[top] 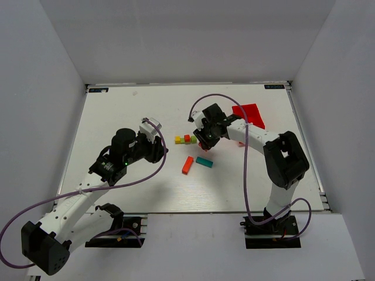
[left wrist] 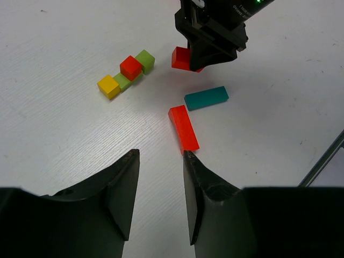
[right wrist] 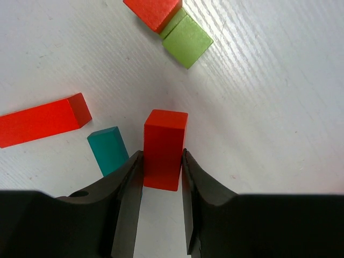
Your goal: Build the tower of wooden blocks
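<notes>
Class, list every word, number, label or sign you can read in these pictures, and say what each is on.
Dark sticker at the far left corner of the table: too small to read.
Second dark sticker, far right corner: too small to read.
White lettering on the right gripper: blurred, unreadable.
The red block it holds and the other blocks: no writing.

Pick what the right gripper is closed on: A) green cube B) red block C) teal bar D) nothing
B: in the right wrist view the red block sits between the right gripper fingers, both pressed against its sides, while the teal bar lies free beside it.
</notes>
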